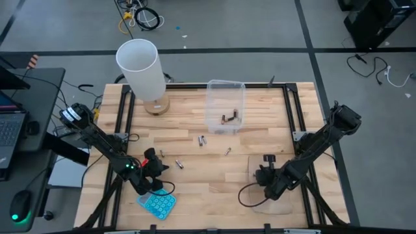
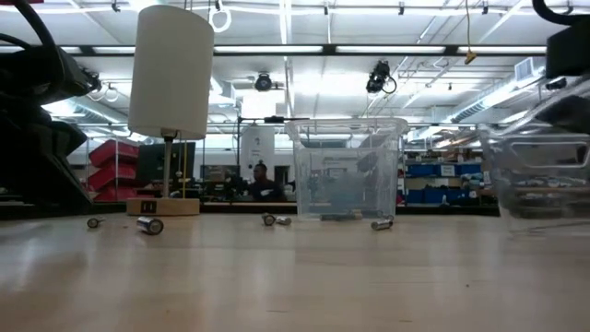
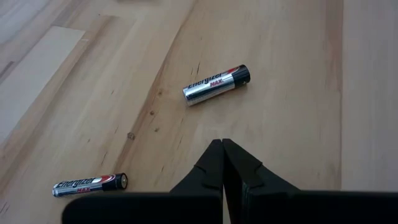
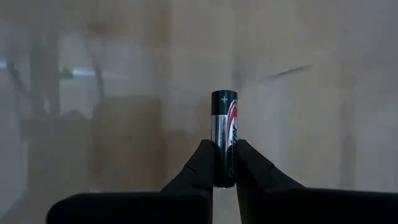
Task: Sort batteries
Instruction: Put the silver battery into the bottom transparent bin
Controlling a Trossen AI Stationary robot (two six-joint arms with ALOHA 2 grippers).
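High view: right gripper [image 1: 268, 175] sits over a second clear tub [image 1: 273, 198] at the near right corner of the counter [image 1: 214, 175]; that tub's edges are faint here, so treat its outline as a best guess. Left gripper [image 1: 151, 170] hovers low just beyond the blue calculator [image 1: 157, 205]. Loose batteries [image 1: 202, 140] lie ahead of the left gripper and off toward mid-counter. The far clear tub [image 1: 225, 104] already has a couple of dark cells [image 1: 229, 118] in it. White lamp [image 1: 142, 68] well beyond the left gripper.

Low view: several cells on the counter in front of the lamp base and the far tub; one silvery battery [image 2: 150, 225] nearest the camera. Left gripper a dark shape at the left edge; right gripper not clearly seen here.

Left wrist view: left gripper's fingers [image 3: 211, 171] clenched together, empty. One Energizer cell [image 3: 216, 84] just ahead of the tips, a smaller one [image 3: 90, 184] off to the side, both flat on the wood, apart from the fingers.

Right wrist view: right gripper clamped on an upright battery [image 4: 224, 134], plus end away from the wrist, hazy plastic beyond.

Step, as I judge it: drop-off of the held cell into the near tub. Next move calls for lowering inside the tub walls, then releasing; the left gripper needs to open before going for the cell ahead of it.
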